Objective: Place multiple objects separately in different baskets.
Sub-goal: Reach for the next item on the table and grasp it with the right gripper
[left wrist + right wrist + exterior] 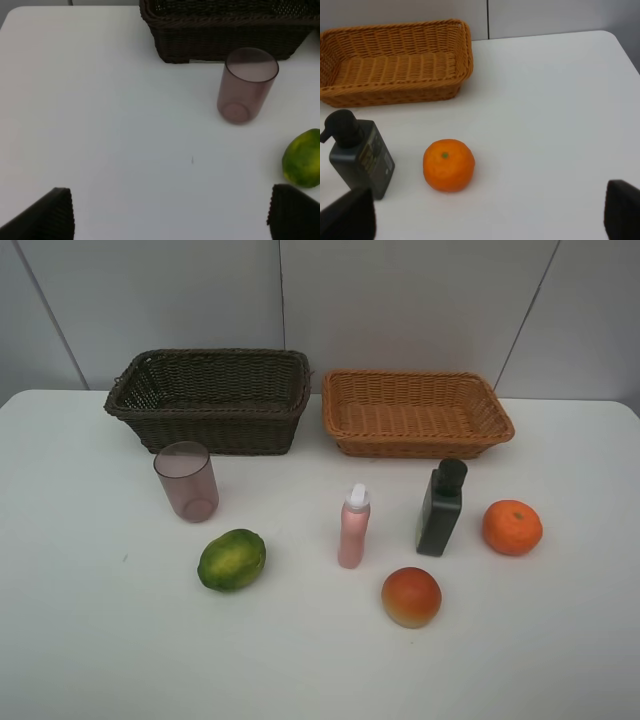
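The left claw [172,215] hangs spread wide over the bare worktop [90,640], holding nothing. The right claw [485,215] is likewise spread and empty. Nearest the left claw lies the green fruit [302,159]. Beyond it the translucent pink cup [246,85] stands upright just before the dark brown basket [215,430] at the far edge. Nearest the right claw sits the orange [448,165], with the dark pump bottle [361,156] upright just beside it. The tan basket [395,92] is beyond them, also at the far edge. Toward the middle of the worktop stands the slim pink bottle [353,528], with the red-orange fruit [411,596] nearer the front edge. Both baskets look empty, so nothing is sorted yet.

The step in hand appears to be a first pick. Each claw would do best to take its nearest item. For the orange, the jaws should straddle its widest part and descend straight, with the inner finger kept clear of the pump bottle, which could tip. Round fruit may roll, so a centred, gentle close is wise. The lift should then clear the basket rim before crossing over it.
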